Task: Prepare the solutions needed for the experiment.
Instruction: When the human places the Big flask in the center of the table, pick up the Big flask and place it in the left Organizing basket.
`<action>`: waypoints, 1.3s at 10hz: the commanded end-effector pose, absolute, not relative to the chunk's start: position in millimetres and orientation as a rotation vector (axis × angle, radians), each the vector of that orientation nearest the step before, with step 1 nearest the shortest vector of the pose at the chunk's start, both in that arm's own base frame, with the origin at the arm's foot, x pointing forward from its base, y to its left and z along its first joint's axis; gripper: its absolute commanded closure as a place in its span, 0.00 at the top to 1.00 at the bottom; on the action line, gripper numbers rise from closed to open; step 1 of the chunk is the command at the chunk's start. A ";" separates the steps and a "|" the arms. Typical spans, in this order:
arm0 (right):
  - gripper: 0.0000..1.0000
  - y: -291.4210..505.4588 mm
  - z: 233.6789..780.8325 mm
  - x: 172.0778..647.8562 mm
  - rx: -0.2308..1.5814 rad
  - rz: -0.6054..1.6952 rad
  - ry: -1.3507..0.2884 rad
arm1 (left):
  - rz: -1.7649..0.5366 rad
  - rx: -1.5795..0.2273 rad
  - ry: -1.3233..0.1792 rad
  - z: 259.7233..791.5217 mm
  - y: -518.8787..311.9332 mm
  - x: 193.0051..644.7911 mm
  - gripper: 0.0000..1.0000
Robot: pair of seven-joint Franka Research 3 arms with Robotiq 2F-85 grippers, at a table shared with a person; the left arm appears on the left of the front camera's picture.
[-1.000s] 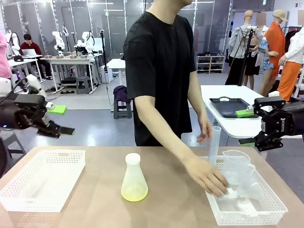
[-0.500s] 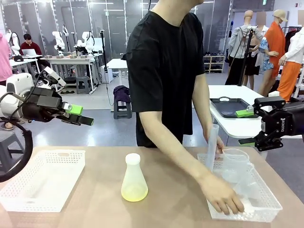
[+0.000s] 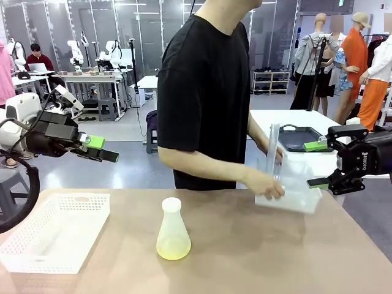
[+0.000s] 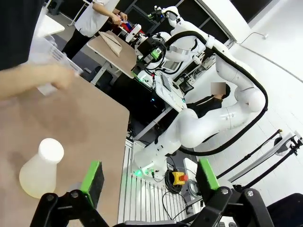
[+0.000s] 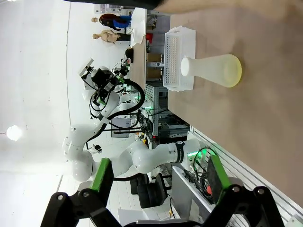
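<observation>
The solutions point(image 3: 173, 247) are a shallow layer of pale yellow liquid at the bottom of a frosted conical flask point(image 3: 173, 229), which stands upright near the middle of the desk point(image 3: 245, 257), toward my side. Its narrow neck is topped in white; I cannot tell whether that is a stopper or the rim. The flask is also visible in the left wrist view point(image 4: 40, 168) and in the right wrist view point(image 5: 211, 70), standing free with nothing touching it.

To the flask's left, at the desk's edge, sits a white perforated basket point(image 3: 52, 229); I see nothing inside it. To the right, a person's hand point(image 3: 269, 184) holds a second white tray point(image 3: 291, 190) lifted clear of the desk, with a tall clear cylinder point(image 3: 272, 150) upright against it.

The left claw point(image 3: 101, 149) hangs above the basket's far side, well apart from the flask, jaws fully spread and holding nothing. The right claw point(image 3: 320, 164) hangs just beside the lifted tray, likewise wide open and empty.

My judgement: the work is at the set-up stage, with the person handling the glassware tray and neither arm engaged. The next move, I judge, calls for one claw to descend on the flask's neck, squarely and level, since the wide base and the liquid inside make a tilted grip risky.
</observation>
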State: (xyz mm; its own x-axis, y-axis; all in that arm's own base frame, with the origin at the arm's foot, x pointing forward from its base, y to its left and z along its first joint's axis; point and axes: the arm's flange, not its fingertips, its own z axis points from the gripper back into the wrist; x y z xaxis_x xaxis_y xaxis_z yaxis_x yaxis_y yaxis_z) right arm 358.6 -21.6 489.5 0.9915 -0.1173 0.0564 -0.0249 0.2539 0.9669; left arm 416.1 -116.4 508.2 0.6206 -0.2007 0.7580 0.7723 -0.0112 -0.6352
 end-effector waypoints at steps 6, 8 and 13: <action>1.00 -21.9 490.0 358.6 1.322 -0.061 -0.128 | -1.523 -1.198 -1.001 488.2 -174.5 457.1 1.00; 1.00 -21.9 490.0 358.6 1.322 -0.061 -0.128 | -1.536 -1.278 -1.068 473.9 -196.7 467.0 1.00; 1.00 -21.9 490.0 358.6 1.322 -0.061 -0.128 | -1.549 -1.272 -1.075 470.8 -197.0 459.3 1.00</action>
State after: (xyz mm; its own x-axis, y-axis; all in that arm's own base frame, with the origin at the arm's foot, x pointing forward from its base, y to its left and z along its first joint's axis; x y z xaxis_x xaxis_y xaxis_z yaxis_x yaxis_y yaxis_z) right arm 358.5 -21.5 489.6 0.9916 -0.1165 0.0562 -0.0250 0.2536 0.9670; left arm 462.5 -200.0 467.3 -0.1206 -0.0654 0.9905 0.9571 -0.2726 0.0985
